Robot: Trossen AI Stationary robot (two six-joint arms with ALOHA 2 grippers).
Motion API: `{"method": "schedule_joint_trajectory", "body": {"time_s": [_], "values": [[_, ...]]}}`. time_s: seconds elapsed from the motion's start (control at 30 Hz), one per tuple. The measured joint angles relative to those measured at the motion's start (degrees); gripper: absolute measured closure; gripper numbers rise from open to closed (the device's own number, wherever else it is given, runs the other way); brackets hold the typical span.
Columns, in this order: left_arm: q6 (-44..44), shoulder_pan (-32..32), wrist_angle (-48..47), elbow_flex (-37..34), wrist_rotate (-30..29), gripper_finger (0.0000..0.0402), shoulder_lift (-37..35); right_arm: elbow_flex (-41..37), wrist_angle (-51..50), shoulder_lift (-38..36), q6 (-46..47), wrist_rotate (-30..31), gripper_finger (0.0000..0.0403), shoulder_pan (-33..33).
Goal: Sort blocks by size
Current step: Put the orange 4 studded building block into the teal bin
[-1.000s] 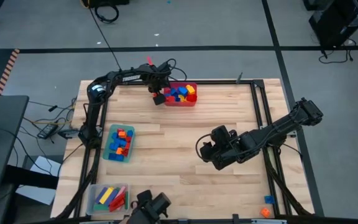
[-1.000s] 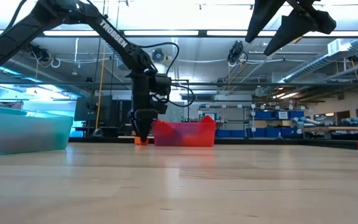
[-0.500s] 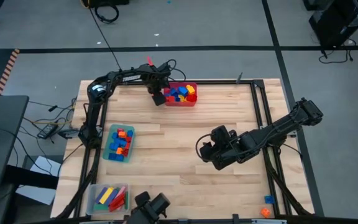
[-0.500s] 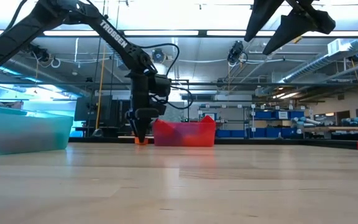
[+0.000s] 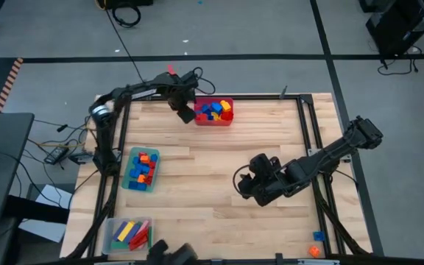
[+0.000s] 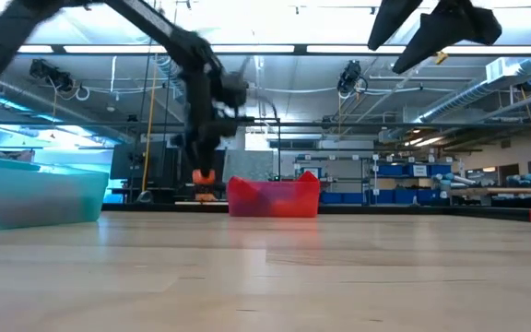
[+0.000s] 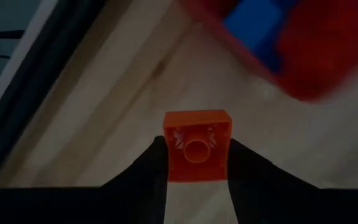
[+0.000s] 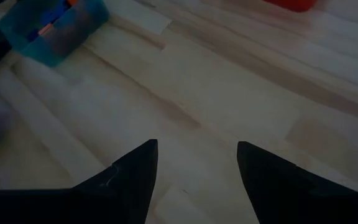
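Left pincer (image 7: 197,163) grips orange block (image 7: 196,144), hollow underside camera-facing.

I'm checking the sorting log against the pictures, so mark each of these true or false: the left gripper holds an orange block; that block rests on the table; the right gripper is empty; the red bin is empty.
1. The left gripper holds an orange block. True.
2. That block rests on the table. False: the low view shows it lifted beside the red bin.
3. The right gripper is empty. True: open above bare wood.
4. The red bin is empty. False: it holds blocks.
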Motion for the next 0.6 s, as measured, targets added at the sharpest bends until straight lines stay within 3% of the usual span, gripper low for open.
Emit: {"method": "schedule_joint_trajectory", "body": {"time_s": [0.3,0.47,0.6], "values": [[-22.3,-9.6,1.1,-19.8,-2.8,0.0255,-27.0,0.0,0.1,0.0,-1.9,2.6,0.0169,7.4],[-41.8,-19.7,0.4,-29.2,-3.5,0.0252,-42.3,0.0,0.1,0.0,-3.7,2.6,0.0169,10.1],[-54.9,-28.4,-3.2,-33.6,-6.4,0.0251,-49.0,0.0,0.1,0.0,-6.3,2.6,0.0169,10.3]]}}
